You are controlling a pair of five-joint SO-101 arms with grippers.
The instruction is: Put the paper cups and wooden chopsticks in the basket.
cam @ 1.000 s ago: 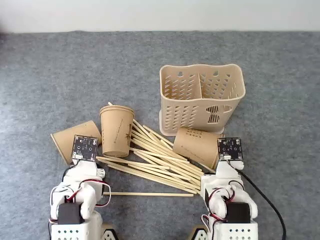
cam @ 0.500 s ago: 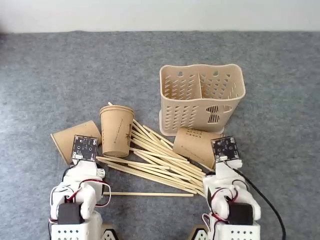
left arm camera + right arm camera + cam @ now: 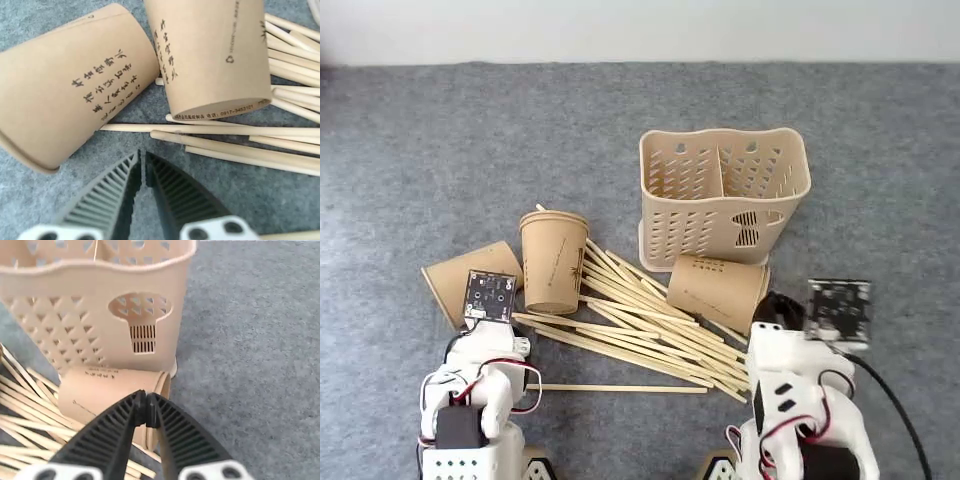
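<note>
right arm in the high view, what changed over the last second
The right arm swung toward the picture's right, uncovering the cup by the basket; the right tool is shut and empty. The left arm, middle cup, leftmost cup, chopsticks and basket stayed put.
</note>
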